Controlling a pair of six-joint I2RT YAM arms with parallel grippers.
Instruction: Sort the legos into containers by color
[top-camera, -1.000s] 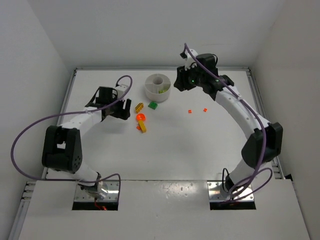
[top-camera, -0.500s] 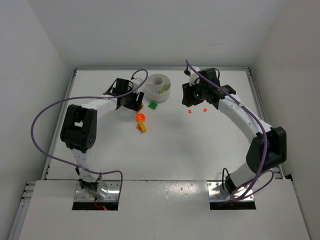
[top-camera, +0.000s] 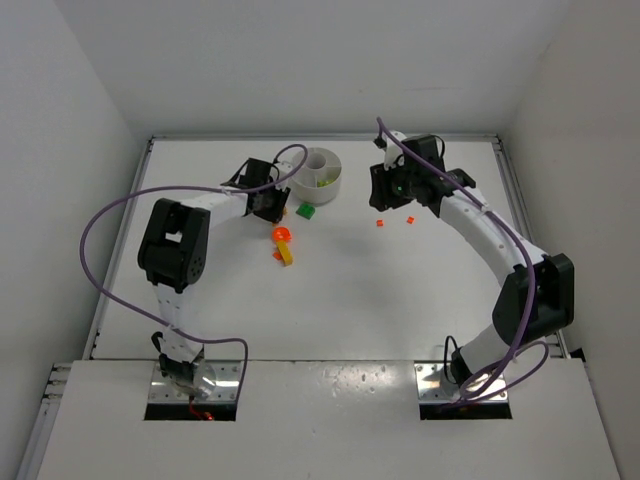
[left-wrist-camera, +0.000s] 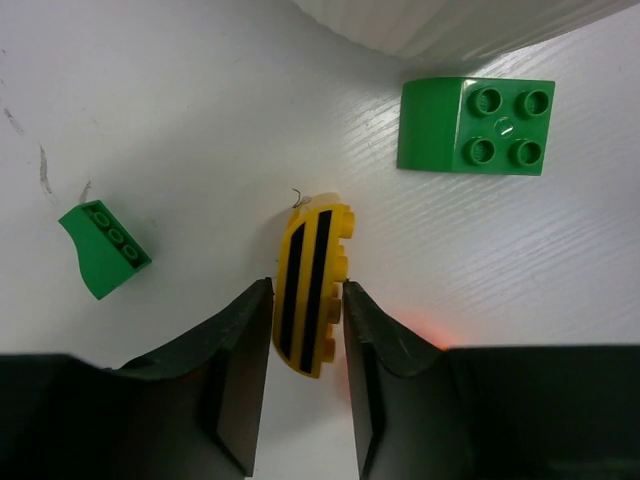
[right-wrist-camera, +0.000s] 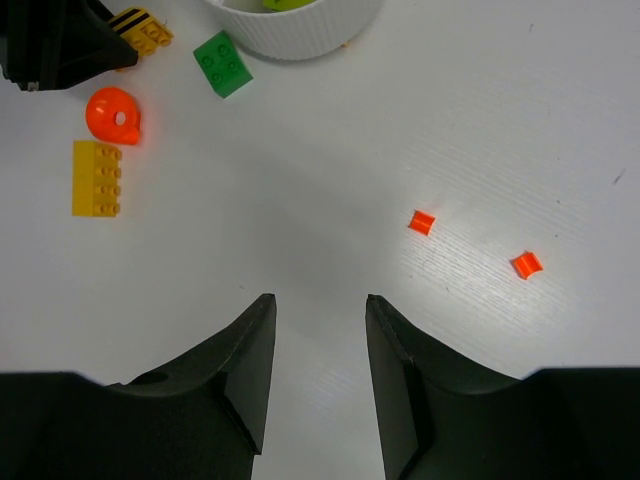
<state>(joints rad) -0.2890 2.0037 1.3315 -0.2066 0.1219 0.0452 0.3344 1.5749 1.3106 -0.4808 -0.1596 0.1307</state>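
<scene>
White worktop (top-camera: 400, 290): left jaws clamp the flanks of a yellow striped brick (left-wrist-camera: 312, 290) lying near the white dish (left-wrist-camera: 470, 25), presumably to lift it into a compartment, while right jaws hang open, empty, near two orange-red bits (right-wrist-camera: 422, 221).

The round white dish (top-camera: 330, 194) holds lime bits (top-camera: 325, 181) in one compartment. A green four-stud brick (left-wrist-camera: 475, 127) lies just beside its wall. A yellow black-striped piece (left-wrist-camera: 313, 260) lies flat on the tabletop, pinched between the left gripper's (left-wrist-camera: 306, 292) fingers, with a small green piece (left-wrist-camera: 103, 250) nearby. An orange round piece (right-wrist-camera: 115, 114) and a yellow brick (right-wrist-camera: 96, 178) lie close together. Two tiny orange-red bits (right-wrist-camera: 422, 221) lie well apart to the right.
</scene>
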